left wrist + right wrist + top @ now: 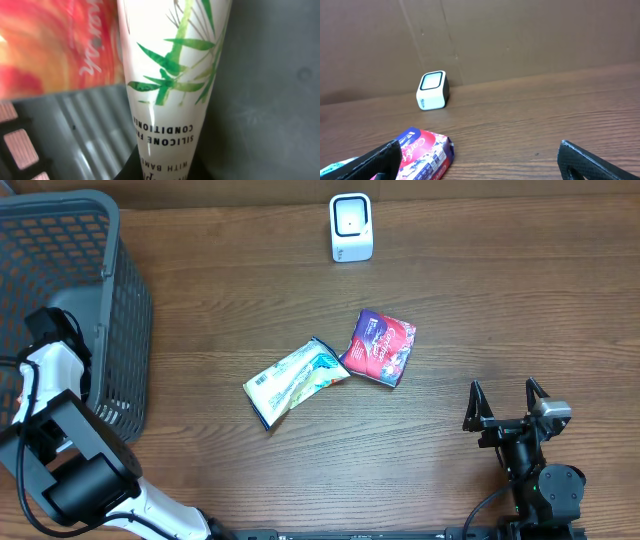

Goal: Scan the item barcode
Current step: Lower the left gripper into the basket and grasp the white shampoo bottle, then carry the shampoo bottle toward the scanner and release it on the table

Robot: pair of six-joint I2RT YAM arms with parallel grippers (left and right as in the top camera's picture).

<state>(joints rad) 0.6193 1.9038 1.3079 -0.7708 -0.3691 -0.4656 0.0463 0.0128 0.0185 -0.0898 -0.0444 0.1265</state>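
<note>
Your left gripper (pixel 162 172) is pinching the conditioner tube (pixel 170 75) tight inside the basket (pixel 120 300); your right gripper (pixel 508 402) is hovering wide-jawed, well apart from the basket.

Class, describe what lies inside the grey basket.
A white conditioner tube with bamboo print and a red-orange packet are inside the basket. Overhead, the left arm and mesh walls hide them.

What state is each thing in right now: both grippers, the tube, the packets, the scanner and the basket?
left gripper, jaws shut on the conditioner tube, down in the basket.
conditioner tube, gripped near one end.
right gripper, jaws wide open, empty.
purple packet, flat on the table.
green-and-white packet, flat, corner touching the purple packet.
scanner, upright.
basket, upright.
</note>
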